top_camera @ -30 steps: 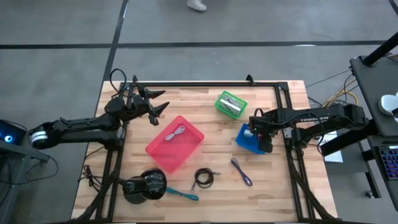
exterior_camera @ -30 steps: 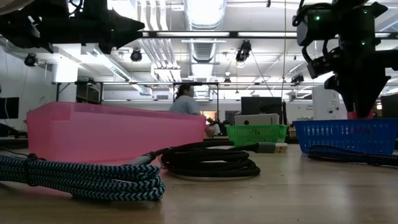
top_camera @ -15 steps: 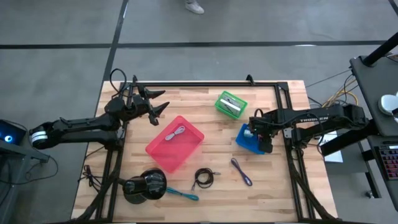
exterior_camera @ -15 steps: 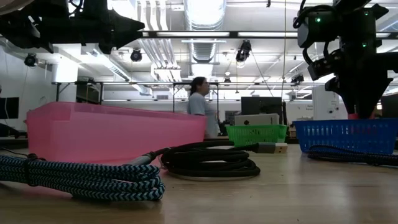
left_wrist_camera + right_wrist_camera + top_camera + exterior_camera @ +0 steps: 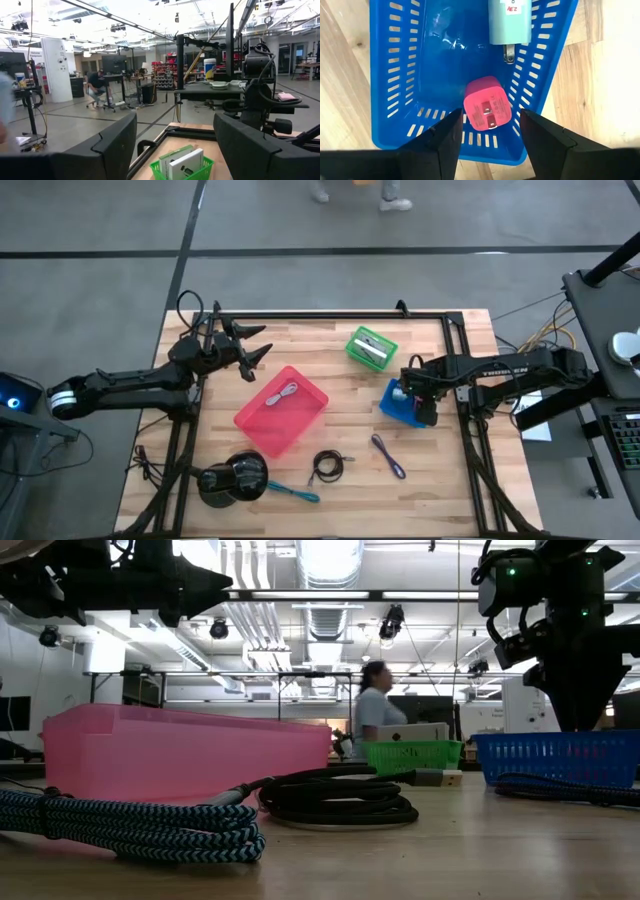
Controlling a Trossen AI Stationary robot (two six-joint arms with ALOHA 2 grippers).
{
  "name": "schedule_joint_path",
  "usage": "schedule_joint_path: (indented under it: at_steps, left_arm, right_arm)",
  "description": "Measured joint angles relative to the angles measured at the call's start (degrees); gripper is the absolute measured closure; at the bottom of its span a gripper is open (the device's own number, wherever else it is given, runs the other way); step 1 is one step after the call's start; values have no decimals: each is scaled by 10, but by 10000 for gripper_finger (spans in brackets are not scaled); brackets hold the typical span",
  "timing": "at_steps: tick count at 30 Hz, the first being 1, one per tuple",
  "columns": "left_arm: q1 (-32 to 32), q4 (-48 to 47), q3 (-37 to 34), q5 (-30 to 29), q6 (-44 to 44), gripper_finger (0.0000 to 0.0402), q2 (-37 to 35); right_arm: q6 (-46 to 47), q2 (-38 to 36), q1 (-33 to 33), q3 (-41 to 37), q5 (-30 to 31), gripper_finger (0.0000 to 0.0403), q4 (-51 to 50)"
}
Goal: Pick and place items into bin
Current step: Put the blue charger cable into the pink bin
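A pink charger [image 5: 487,110] is seen lying in the blue basket [image 5: 410,75], under the right gripper [image 5: 487,131], whose jaws are parted; the left gripper [image 5: 175,145] is held open, well away from the basket

Three bins stood there: one pink [image 5: 281,412], one green [image 5: 371,347], one blue [image 5: 404,404]. Four cords: whitish [image 5: 287,392], black [image 5: 327,466], purple [image 5: 389,455], teal braided [image 5: 292,492].

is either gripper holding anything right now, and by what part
Nothing is held. The right gripper hangs open over the pink charger in the blue basket; the left gripper is open, empty.
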Motion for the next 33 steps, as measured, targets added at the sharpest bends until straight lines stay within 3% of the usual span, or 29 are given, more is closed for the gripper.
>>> schedule_joint_path:
  at_steps: [10,20,33]
  left_arm:
    - [0,0,0,0,0,155,-1]
    - [0,0,0,0,0,155,0]
    - [0,0,0,0,0,155,-1]
  right_arm:
    - [4,0,0,5,0,218,1]
    - [13,0,0,69,0,218,12]
    - [187,0,12,81,-36,218,45]
